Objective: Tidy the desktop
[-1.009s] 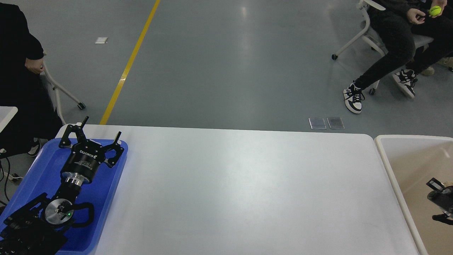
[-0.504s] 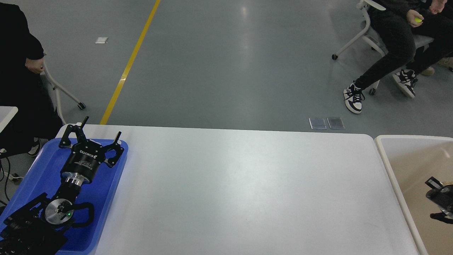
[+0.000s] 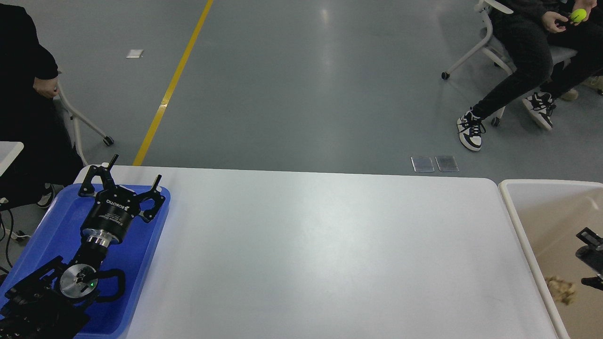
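The white desktop (image 3: 320,245) lies bare across the middle of the head view. My left gripper (image 3: 136,168) is open and empty, hovering over the far end of the blue tray (image 3: 52,226) at the desktop's left. My right gripper (image 3: 591,257) is partly cut off at the right edge, above the beige bin (image 3: 518,221). Its two fingers stand apart with nothing between them. A crumpled tan wad (image 3: 560,289) lies in the bin, below and left of the right gripper.
A seated person (image 3: 527,52) at the far right holds a green ball (image 3: 579,15). Another person in black (image 3: 23,94) sits by a wheeled chair at the far left. A yellow floor line (image 3: 174,80) runs behind the desktop.
The tan wad, earlier at my right gripper, now lies lower in the bin. My right gripper has moved right toward the frame edge. My left arm has not moved.
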`<action>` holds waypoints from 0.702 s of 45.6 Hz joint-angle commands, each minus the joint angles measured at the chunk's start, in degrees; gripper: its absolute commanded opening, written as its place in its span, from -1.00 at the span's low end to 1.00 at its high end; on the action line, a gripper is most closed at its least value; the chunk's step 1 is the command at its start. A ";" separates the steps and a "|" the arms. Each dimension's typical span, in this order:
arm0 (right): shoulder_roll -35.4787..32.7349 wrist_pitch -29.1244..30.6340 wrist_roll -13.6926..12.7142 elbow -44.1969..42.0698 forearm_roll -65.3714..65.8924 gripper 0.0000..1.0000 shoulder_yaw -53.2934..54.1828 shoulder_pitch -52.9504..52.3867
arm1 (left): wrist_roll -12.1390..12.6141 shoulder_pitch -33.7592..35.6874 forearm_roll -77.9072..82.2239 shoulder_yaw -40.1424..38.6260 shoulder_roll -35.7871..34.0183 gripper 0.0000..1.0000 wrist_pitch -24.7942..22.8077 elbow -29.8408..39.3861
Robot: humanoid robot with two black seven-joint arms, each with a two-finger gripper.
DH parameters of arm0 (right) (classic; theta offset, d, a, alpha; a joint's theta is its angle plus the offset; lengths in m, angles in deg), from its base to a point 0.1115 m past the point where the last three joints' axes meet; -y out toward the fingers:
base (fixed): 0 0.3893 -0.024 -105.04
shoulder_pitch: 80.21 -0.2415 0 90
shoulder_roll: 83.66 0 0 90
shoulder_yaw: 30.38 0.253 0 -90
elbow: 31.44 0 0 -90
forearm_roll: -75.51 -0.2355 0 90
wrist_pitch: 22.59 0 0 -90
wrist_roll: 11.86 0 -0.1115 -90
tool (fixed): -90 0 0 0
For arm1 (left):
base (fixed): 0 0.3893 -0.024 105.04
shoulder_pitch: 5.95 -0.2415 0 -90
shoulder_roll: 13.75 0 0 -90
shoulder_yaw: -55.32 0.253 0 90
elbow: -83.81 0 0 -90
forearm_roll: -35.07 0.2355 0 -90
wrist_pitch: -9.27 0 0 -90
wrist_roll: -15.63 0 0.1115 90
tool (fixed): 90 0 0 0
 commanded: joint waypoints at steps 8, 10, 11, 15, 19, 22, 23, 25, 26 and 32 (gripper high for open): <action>-5.29 1.51 -0.44 11.05 -0.36 0.98 -2.10 -3.35 | 0.00 0.03 0.00 0.00 0.06 0.98 0.00 0.00; -7.05 2.47 -0.44 13.96 -0.44 0.98 -3.06 -4.32 | 0.00 0.03 0.00 0.00 0.06 0.98 0.00 0.00; -7.58 3.00 -0.44 15.10 -0.53 0.98 -3.68 -4.93 | 0.00 0.03 0.00 0.00 0.06 0.98 0.00 0.00; -9.25 5.98 -0.44 18.01 -2.55 0.98 -7.54 -7.66 | 0.00 0.03 0.00 0.00 0.06 0.98 0.00 0.00; -10.57 9.50 -0.35 19.24 -6.59 0.98 -12.55 -10.64 | 0.00 0.03 0.00 0.00 0.14 0.98 0.00 0.00; -11.27 11.87 -0.35 19.94 -9.84 0.98 -15.97 -12.93 | 0.09 0.03 0.00 0.00 0.14 0.98 0.00 0.00; -11.54 12.66 -0.35 20.47 -10.72 0.98 -17.12 -13.63 | 0.00 0.03 0.00 0.00 0.14 0.98 0.00 0.00; -11.98 14.16 -0.44 21.52 -12.13 0.99 -19.14 -15.13 | 0.00 0.03 0.00 0.00 0.14 0.98 0.00 0.00; -12.15 14.69 -0.44 21.96 -12.66 0.98 -20.11 -15.74 | 0.00 0.03 0.00 0.00 0.14 0.98 0.00 0.00; -12.33 15.75 -0.35 22.93 -13.36 0.98 -22.58 -17.16 | 0.00 0.03 0.00 0.00 0.14 0.98 0.00 0.00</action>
